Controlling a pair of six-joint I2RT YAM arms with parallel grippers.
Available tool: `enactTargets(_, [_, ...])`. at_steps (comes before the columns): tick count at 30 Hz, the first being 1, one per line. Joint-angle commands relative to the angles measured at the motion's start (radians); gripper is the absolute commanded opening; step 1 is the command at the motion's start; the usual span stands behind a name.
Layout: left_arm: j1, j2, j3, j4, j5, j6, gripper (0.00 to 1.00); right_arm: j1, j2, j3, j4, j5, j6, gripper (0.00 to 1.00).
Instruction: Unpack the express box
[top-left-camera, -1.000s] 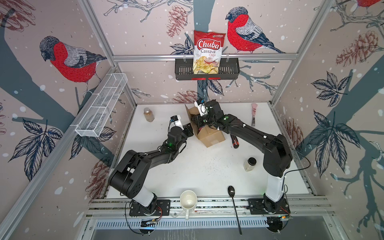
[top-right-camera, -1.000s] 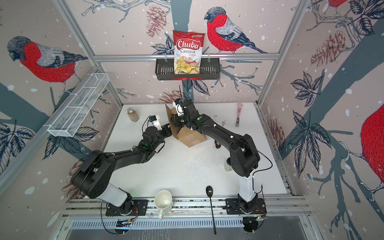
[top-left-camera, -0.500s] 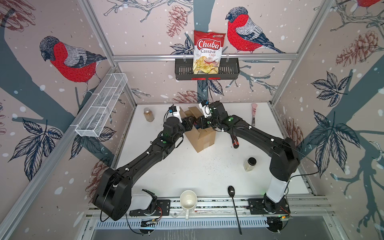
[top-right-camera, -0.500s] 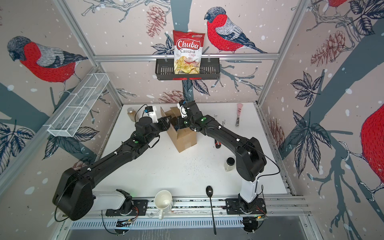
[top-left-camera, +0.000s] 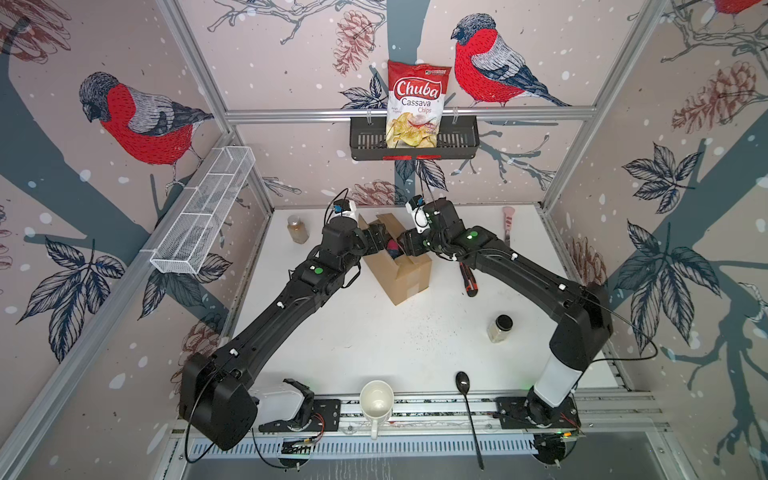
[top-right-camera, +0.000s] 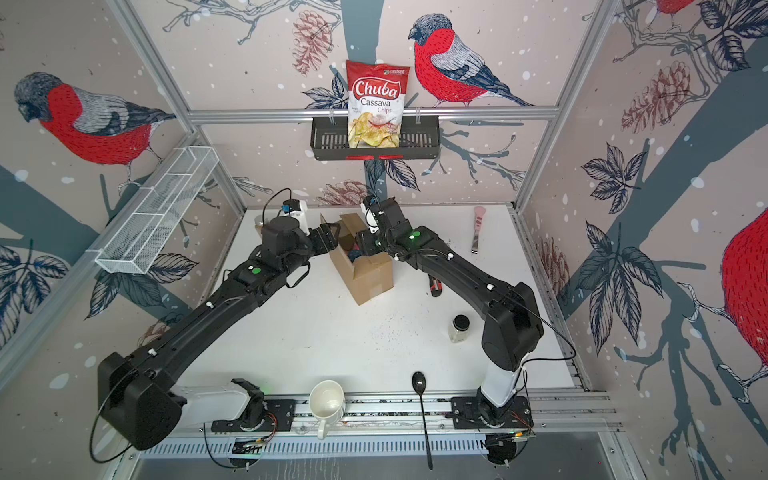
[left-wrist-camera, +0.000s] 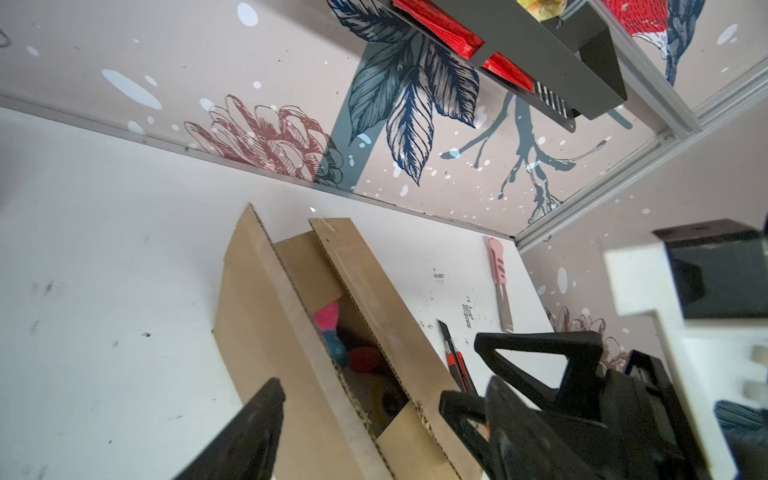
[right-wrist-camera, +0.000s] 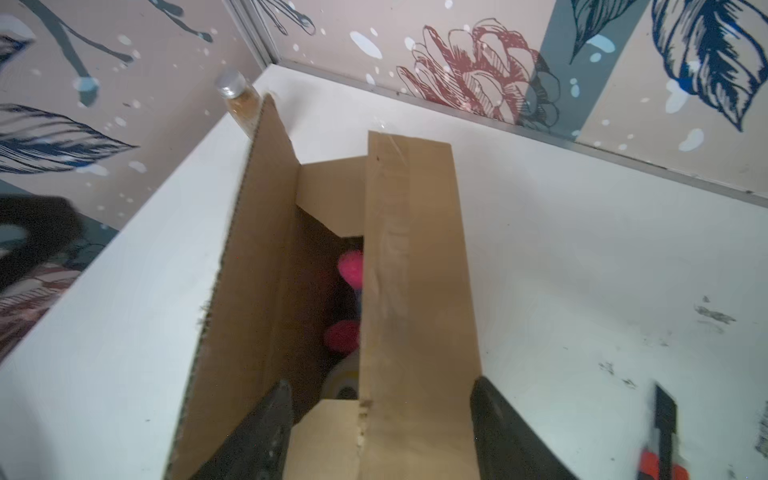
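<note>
Although my left end effector (left-wrist-camera: 361, 399) and right end effector (right-wrist-camera: 380, 384) both hang with fingers apart, gripping nothing, at the open top of the express box (top-left-camera: 405, 278) on the tabletop (top-left-camera: 374, 332), I judge the right one nearer. One long flap (right-wrist-camera: 411, 270) stands between my right fingers (right-wrist-camera: 266, 432). Beyond, the slot runs lengthwise toward the back wall (top-left-camera: 311, 166), with pink contents (right-wrist-camera: 351, 266) inside.

Left fingers (left-wrist-camera: 249, 434), right fingers (right-wrist-camera: 257, 436) now wide apart.

Bright, even light casts soft shadows; top views bow at the edges, and wrist views blur whatever is closest.
</note>
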Motion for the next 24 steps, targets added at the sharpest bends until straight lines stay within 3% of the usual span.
enactTargets(1, [0.001,-0.03,0.002,-0.061,-0.057,0.003,0.76,0.009,0.029,0.017,-0.054,0.079,-0.096,0.67])
enactTargets(15, [0.001,-0.041,-0.046,-0.062,-0.05,-0.022,0.76,0.03,0.153,0.082,-0.043,0.163,-0.143,0.67])
enactTargets(18, [0.002,-0.031,-0.056,-0.05,-0.038,-0.024,0.76,0.027,0.163,0.089,-0.036,0.169,-0.137,0.6])
enactTargets(24, [0.002,0.013,-0.049,-0.029,0.004,-0.019,0.76,0.008,0.142,0.093,-0.032,0.141,-0.106,0.32])
